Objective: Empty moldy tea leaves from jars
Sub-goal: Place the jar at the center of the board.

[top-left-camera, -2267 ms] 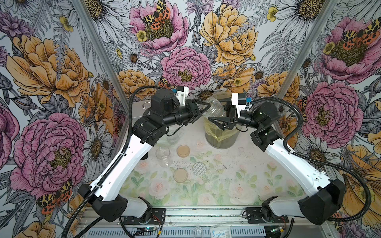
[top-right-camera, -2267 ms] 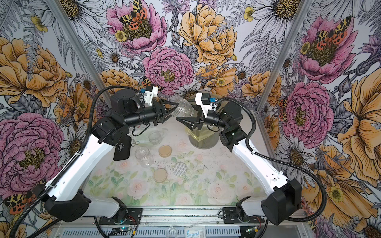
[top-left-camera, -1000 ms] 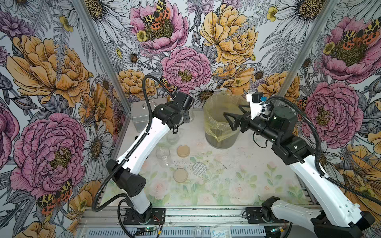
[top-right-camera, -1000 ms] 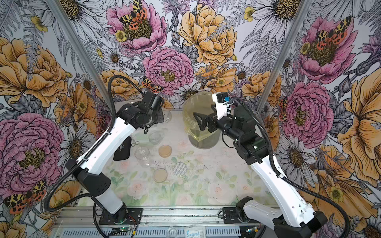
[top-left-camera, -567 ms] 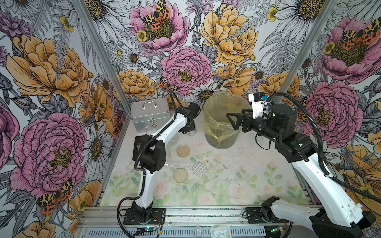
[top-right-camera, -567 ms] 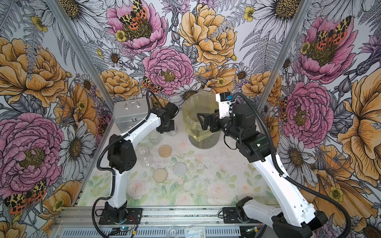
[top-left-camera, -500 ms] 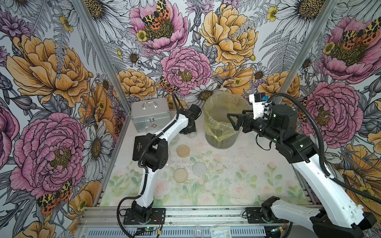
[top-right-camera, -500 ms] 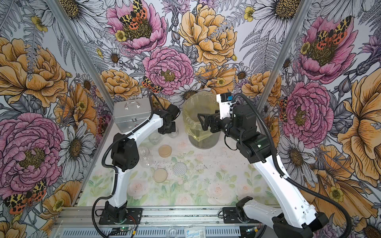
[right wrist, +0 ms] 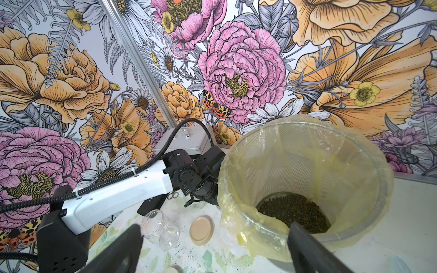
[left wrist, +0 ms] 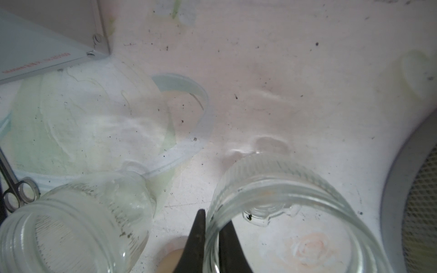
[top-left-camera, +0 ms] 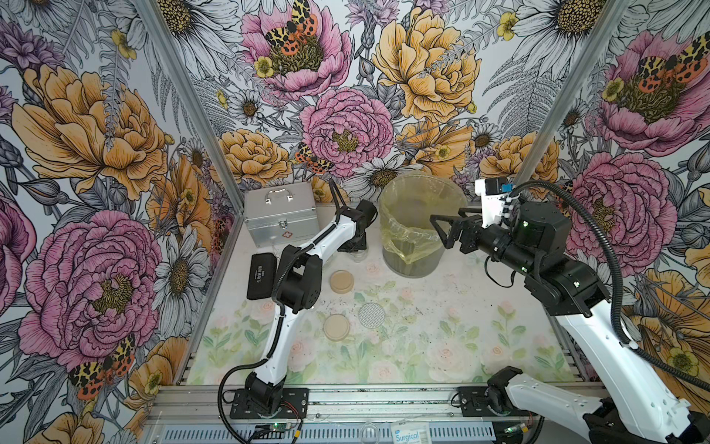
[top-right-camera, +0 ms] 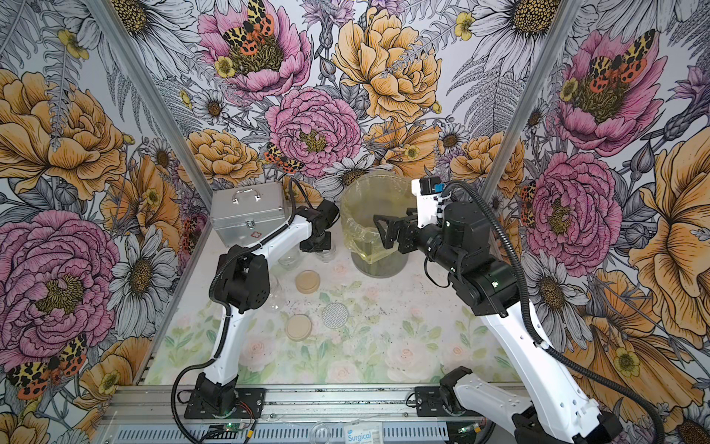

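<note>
Your left claw (left wrist: 214,221) pinches the threaded rim of a clear ribbed glass jar (left wrist: 272,170), upright and nearly empty on the speckled white bench (left wrist: 283,71). Your right claw (top-left-camera: 447,226) gapes wide beside a round mesh-walled bin (right wrist: 369,170) lined with crinkled yellow plastic; dark crumbly tea leaves (right wrist: 293,212) lie at its bottom.

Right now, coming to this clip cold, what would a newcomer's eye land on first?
After the loud floral walls, the eye goes to the yellow-lined bin at the back of the table, with a dark heap of tea leaves at its bottom. Beside it the left hand pinches the rim of an empty clear jar, while the right hand hangs open at the bin's other side.
</note>
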Robot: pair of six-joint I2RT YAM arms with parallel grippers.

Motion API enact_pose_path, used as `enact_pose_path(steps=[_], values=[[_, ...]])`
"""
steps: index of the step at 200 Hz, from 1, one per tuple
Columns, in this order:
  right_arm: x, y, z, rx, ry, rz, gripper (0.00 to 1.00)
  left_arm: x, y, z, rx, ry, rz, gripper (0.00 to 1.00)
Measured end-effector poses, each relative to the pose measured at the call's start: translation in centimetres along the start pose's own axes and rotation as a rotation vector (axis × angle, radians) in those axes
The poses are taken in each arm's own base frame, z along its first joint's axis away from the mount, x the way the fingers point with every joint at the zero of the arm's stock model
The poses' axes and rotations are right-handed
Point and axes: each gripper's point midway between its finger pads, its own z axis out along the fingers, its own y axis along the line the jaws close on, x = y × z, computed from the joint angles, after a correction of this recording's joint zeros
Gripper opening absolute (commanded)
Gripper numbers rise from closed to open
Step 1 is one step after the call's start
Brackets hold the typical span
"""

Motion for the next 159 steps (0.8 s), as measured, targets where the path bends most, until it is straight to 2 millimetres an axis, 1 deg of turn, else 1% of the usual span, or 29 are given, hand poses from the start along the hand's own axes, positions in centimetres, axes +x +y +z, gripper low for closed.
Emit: enact_pose_path(steps=[13, 29, 47, 66, 89, 103, 117, 126, 135, 150, 159], values=[[0.0, 0.0, 0.0, 0.0, 0.001, 0.001, 0.97, 0.0, 0.0, 0.1, 0.001, 0.0, 0.007, 0.28], [0.1, 0.0, 0.0, 0.0, 0.001, 0.001, 0.97, 0.0, -0.1, 0.2, 0.0, 0.001, 0.009, 0.37], [0.2, -0.1, 0.1, 0.001, 0.005, 0.002, 0.97, 0.0, -0.1, 0.2, 0.0, 0.001, 0.021, 0.42], [0.3, -0.1, 0.1, 0.002, 0.008, 0.004, 0.97, -0.5, -0.2, -0.2, 0.008, -0.014, 0.022, 0.47], [0.3, -0.1, 0.1, 0.002, 0.008, 0.009, 0.97, -1.3, -0.4, -1.0, 0.023, -0.04, 0.019, 0.53], [0.3, -0.2, 0.1, 0.006, 0.008, 0.009, 0.97, -1.7, -0.3, -1.9, 0.032, -0.055, 0.019, 0.56], [0.4, -0.4, 0.2, 0.018, 0.008, 0.01, 0.98, -2.3, -0.1, -3.6, 0.049, -0.086, 0.016, 0.59], [0.5, -0.7, 0.3, 0.032, 0.01, 0.011, 0.98, -2.9, 0.3, -5.4, 0.065, -0.117, 0.005, 0.6], [0.7, -1.2, 0.4, 0.053, 0.012, 0.012, 0.99, -3.5, 0.7, -7.7, 0.089, -0.159, -0.009, 0.62], [1.2, -2.4, 0.6, 0.103, 0.017, 0.017, 0.99, -4.3, 1.7, -12.6, 0.135, -0.243, -0.034, 0.65], [1.6, -3.4, 0.8, 0.142, 0.021, 0.024, 1.0, -4.5, 2.9, -16.3, 0.163, -0.31, -0.051, 0.67]])
